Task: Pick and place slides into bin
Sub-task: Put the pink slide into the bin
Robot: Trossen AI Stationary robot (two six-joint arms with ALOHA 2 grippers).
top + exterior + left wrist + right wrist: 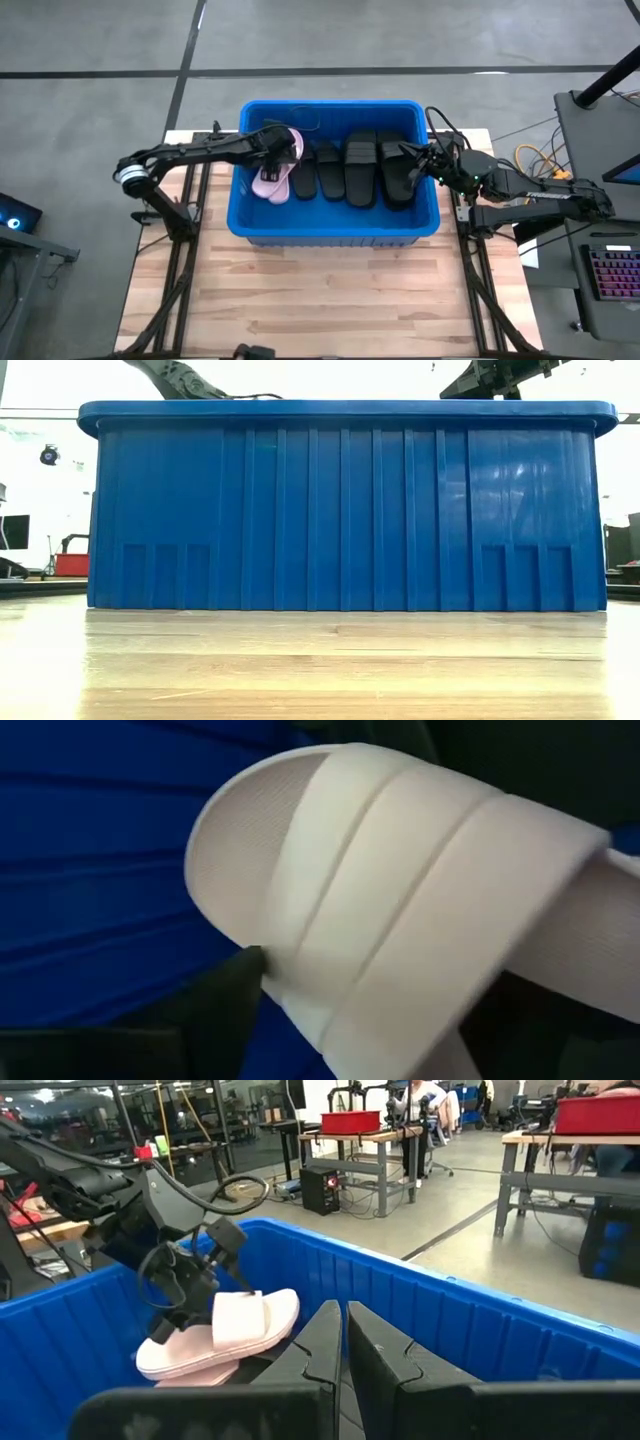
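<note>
High view: the left tool point(283, 150) stood inside the bin point(335, 232), at its left end, over a pink slide point(272, 178) lying beside four black slides point(350, 170). The right tool point(418, 165) waited at the bin's right end. Judgement: the grip should be completed fully, then the tool lifted straight up.

Low view: only the bin's front wall point(340, 510) showed on the table point(320, 670).

Left wrist view: the upper pink slide point(400, 900) filled the frame, a finger point(215, 1010) touching its edge; jaws wide, grip uncertain.

Right wrist view: the right tool point(343, 1342) was closed, empty, inside the bin.
</note>
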